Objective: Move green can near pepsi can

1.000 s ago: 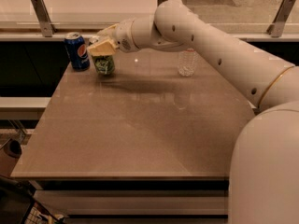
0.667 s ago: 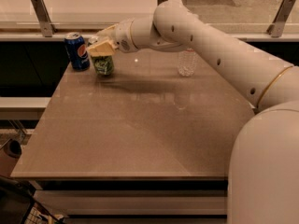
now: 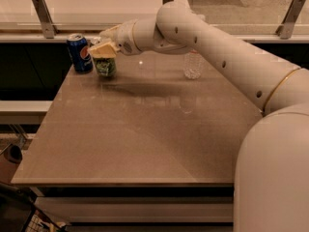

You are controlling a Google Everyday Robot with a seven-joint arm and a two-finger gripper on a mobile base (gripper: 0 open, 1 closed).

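Note:
The green can (image 3: 105, 67) stands upright on the table at the far left. The pepsi can (image 3: 79, 53), dark blue with a round logo, stands just to its left, a small gap between them. My gripper (image 3: 102, 48) reaches in from the right and sits over the top of the green can. Its fingers straddle the upper part of the can and are opening. The top of the can is hidden by the gripper.
A clear plastic water bottle (image 3: 193, 64) stands at the back of the brown table (image 3: 145, 144), right of centre, behind my arm. A pale counter with metal brackets (image 3: 42, 14) runs along the far edge.

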